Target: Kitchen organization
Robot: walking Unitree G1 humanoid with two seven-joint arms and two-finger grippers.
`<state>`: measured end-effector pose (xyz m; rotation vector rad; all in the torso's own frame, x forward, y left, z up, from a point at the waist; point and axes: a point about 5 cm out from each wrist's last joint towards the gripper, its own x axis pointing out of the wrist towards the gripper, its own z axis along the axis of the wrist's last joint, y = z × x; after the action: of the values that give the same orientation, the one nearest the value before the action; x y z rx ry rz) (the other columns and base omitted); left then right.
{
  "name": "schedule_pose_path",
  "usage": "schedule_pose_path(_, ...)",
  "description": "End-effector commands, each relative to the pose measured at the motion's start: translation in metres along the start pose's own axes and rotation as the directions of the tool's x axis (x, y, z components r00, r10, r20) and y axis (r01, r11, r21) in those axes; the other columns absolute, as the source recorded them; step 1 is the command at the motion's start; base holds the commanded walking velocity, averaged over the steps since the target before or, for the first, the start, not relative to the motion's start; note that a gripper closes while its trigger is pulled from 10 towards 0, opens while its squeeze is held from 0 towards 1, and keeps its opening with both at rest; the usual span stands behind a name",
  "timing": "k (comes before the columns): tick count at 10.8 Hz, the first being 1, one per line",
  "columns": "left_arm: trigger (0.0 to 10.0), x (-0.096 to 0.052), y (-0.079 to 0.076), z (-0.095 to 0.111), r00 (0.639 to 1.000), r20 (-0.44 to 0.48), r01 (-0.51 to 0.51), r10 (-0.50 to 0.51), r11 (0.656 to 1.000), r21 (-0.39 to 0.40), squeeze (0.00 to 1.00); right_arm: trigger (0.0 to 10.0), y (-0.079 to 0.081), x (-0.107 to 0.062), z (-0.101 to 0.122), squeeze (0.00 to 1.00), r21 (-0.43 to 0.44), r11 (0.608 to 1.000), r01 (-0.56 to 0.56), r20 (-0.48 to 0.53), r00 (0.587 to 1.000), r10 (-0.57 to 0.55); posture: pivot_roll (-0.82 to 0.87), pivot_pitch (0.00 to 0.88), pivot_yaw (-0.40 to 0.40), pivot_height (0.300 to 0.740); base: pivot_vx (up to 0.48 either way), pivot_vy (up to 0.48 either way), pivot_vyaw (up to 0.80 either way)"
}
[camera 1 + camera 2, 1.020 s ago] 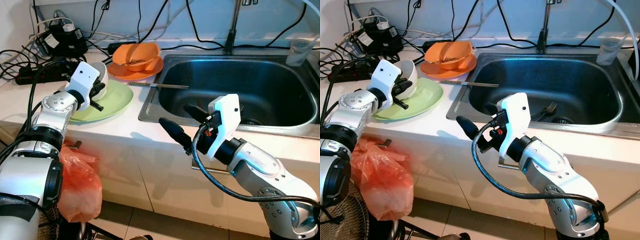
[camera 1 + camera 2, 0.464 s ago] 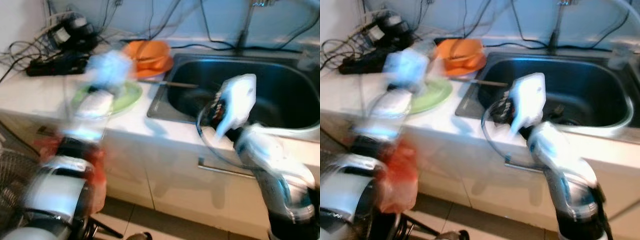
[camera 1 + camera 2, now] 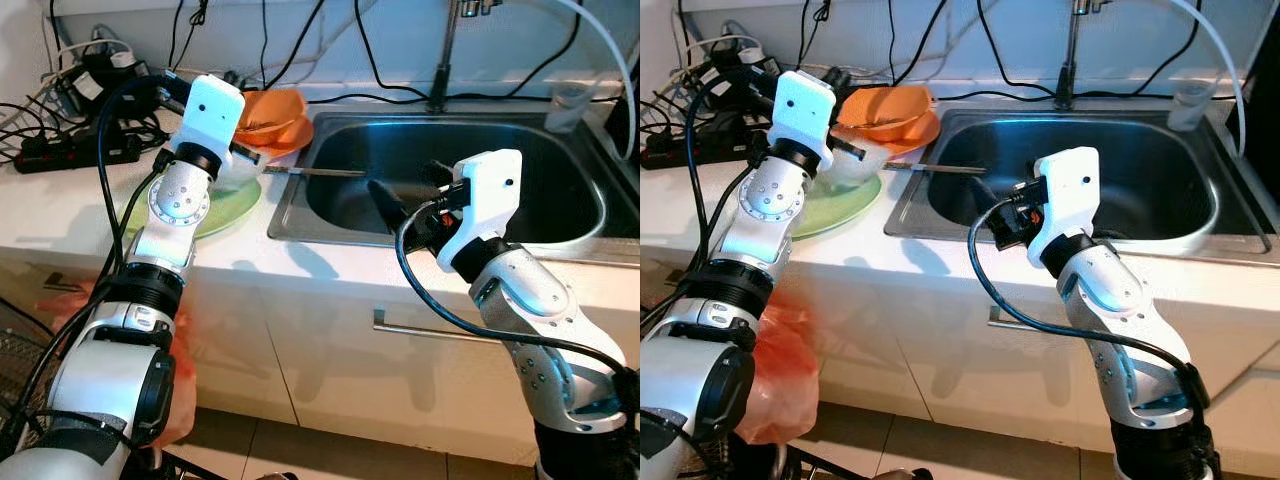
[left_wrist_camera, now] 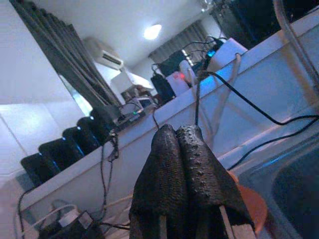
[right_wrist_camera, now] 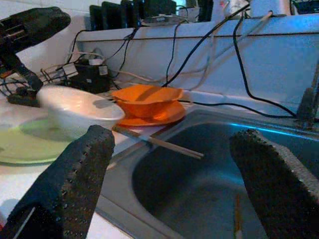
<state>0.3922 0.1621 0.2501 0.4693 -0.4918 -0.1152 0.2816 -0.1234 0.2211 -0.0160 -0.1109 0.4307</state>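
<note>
A white bowl point(image 3: 853, 160) sits on a green plate point(image 3: 830, 210) on the counter left of the sink point(image 3: 560, 235). My left gripper point(image 4: 177, 130) is raised above the bowl, shut with nothing in it, pointing at the back wall. An orange bowl point(image 3: 268, 108) rests on an orange plate point(image 5: 149, 119) behind it. A thin chopstick-like utensil point(image 3: 312, 172) lies across the sink's left rim. My right gripper point(image 5: 172, 137) hovers open over the sink's front edge, facing the dishes. A utensil point(image 5: 236, 215) lies in the sink bottom.
Power strips and tangled cables point(image 3: 70, 150) crowd the counter's back left. The faucet point(image 3: 440, 60) stands behind the sink, with a clear cup point(image 3: 566, 105) at the back right. A red plastic bag point(image 3: 775, 370) hangs by the cabinet, below the counter's front edge.
My left gripper has left the white bowl's rim and risen above it, now shut. My right gripper has lifted toward the sink's front edge. The camera has shifted.
</note>
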Motion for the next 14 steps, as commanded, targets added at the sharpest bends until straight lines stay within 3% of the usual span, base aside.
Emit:
schedule_pose_path(1, 0.0, -0.001, 0.006, 0.000, 1.000, -0.001, -0.019, 0.019, 0.999, 0.035, 0.00, 10.0, 0.001, 0.001, 0.001, 0.00, -0.003, 1.000, 0.001, 0.012, 1.000, -0.001, -0.13, 0.000, 0.139, 0.740, 0.000, 0.000, 0.00)
schedule_pose_path(3, 0.0, -0.002, 0.005, -0.003, 1.000, -0.015, -0.015, 0.016, 0.999, 0.039, 0.00, 10.0, 0.000, 0.000, 0.000, 0.00, -0.001, 1.000, 0.004, 0.011, 1.000, -0.004, -0.13, 0.000, 0.139, 0.740, 0.000, 0.000, 0.00)
schedule_pose_path(4, 0.9, -0.002, 0.007, -0.005, 1.000, -0.025, -0.016, 0.017, 0.999, 0.050, 0.00, 10.0, 0.000, 0.000, -0.001, 0.00, 0.000, 1.000, 0.004, 0.011, 1.000, -0.004, -0.13, 0.000, 0.138, 0.740, 0.000, 0.000, 0.00)
schedule_pose_path(5, 6.6, -0.002, 0.007, -0.006, 0.999, -0.035, -0.010, 0.012, 0.999, 0.049, 0.00, 10.0, 0.001, 0.000, -0.001, 0.00, 0.002, 1.000, 0.004, 0.009, 1.000, -0.004, -0.13, 0.000, 0.138, 0.740, 0.000, 0.000, 0.00)
schedule_pose_path(6, 10.0, -0.002, 0.008, -0.008, 0.999, -0.053, -0.002, 0.004, 0.999, 0.032, 1.00, 10.0, 0.001, 0.000, -0.002, 0.00, 0.003, 1.000, 0.003, 0.008, 1.000, -0.003, -0.13, 0.000, 0.137, 0.740, 0.000, 0.000, 0.00)
schedule_pose_path(7, 10.0, -0.002, 0.008, -0.010, 0.998, -0.070, -0.001, 0.003, 1.000, 0.028, 1.00, 10.0, 0.001, 0.000, -0.002, 0.00, 0.003, 1.000, 0.003, 0.007, 1.000, -0.003, -0.13, 0.000, 0.137, 0.740, 0.000, 0.000, 0.00)
schedule_pose_path(9, 10.0, -0.001, 0.008, -0.022, 0.977, -0.180, 0.123, -0.116, 0.992, 0.027, 1.00, 10.0, 0.001, -0.001, -0.003, 0.00, 0.005, 1.000, 0.004, 0.005, 1.000, -0.004, -0.13, 0.000, 0.145, 0.740, 0.000, 0.000, 0.00)
schedule_pose_path(10, 10.0, -0.001, 0.009, -0.023, 0.973, -0.188, 0.139, -0.132, 0.990, 0.022, 1.00, 10.0, 0.001, -0.001, -0.003, 0.00, 0.006, 1.000, 0.004, 0.005, 1.000, -0.004, -0.13, 0.000, 0.147, 0.740, 0.000, 0.000, 0.00)
schedule_pose_path(12, 10.0, -0.001, 0.027, -0.029, 0.927, -0.283, 0.284, -0.248, 0.954, 0.093, 1.00, 10.0, 0.005, -0.002, -0.005, 0.00, 0.017, 1.000, 0.002, 0.002, 1.000, -0.002, -0.12, 0.000, 0.156, 0.740, 0.000, 0.000, 0.00)
schedule_pose_path(14, 10.0, -0.003, 0.036, -0.034, 0.905, -0.333, 0.316, -0.263, 0.941, 0.118, 1.00, 10.0, 0.006, -0.003, -0.006, 0.00, 0.021, 1.000, 0.001, 0.001, 1.000, -0.001, -0.12, 0.000, 0.161, 0.740, 0.000, 0.000, 0.00)
